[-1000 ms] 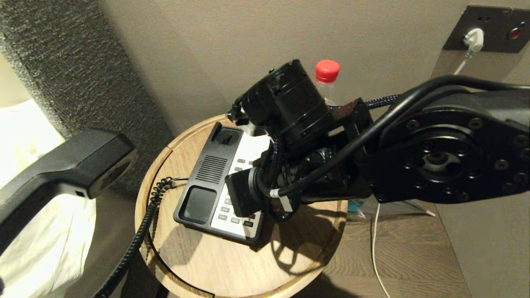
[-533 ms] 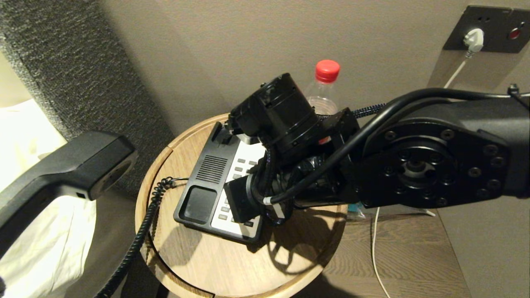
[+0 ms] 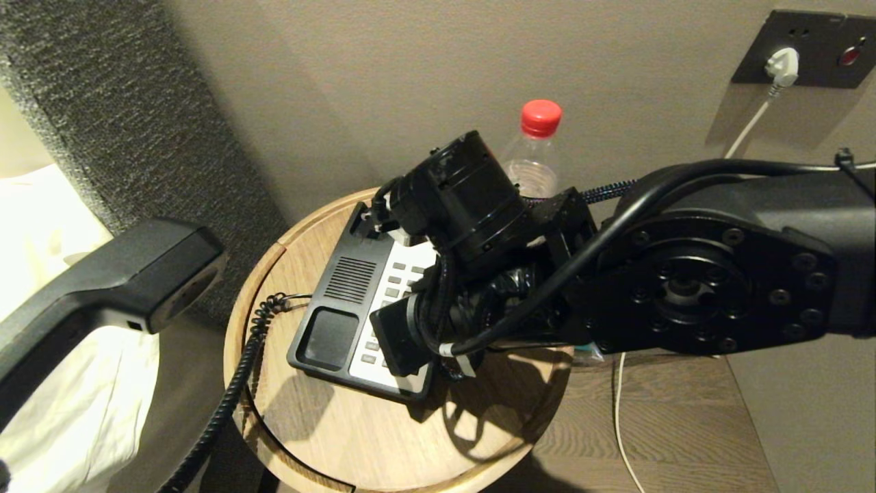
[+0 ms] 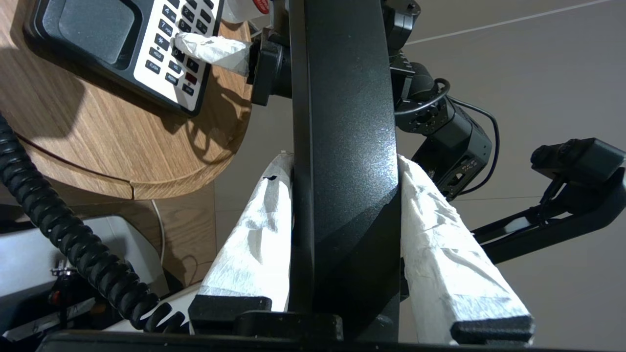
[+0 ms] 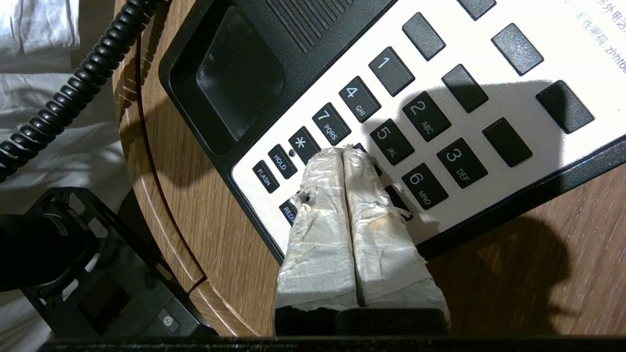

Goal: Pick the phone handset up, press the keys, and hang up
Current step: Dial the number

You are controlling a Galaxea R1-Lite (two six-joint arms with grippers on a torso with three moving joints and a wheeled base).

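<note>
The black phone handset point(image 3: 116, 274) hangs in the air left of the table, with my left gripper point(image 4: 342, 161) shut on its bar point(image 4: 342, 122). Its coiled cord point(image 3: 233, 390) runs down to the black phone base point(image 3: 342, 287) on the round table. My right gripper point(image 5: 342, 151) is shut, both wrapped fingers pressed together. Its tips are down on the keys point(image 5: 391, 142), on the key between 7 and 5 above the star row. In the left wrist view the right gripper point(image 4: 183, 41) meets the white faceplate. In the head view the right wrist hides the fingers and most of the keys point(image 3: 397, 281).
The phone sits on a round wooden table point(image 3: 356, 438). A clear bottle with a red cap point(image 3: 539, 133) stands behind the right arm. A wall socket with a white plug point(image 3: 780, 65) feeds a white cable point(image 3: 619, 411) down to the floor. White bedding point(image 3: 68, 397) lies left.
My right arm has sunk and shifted left, bringing the wrist lower over the keypad. The handset in the left gripper has stayed still.
</note>
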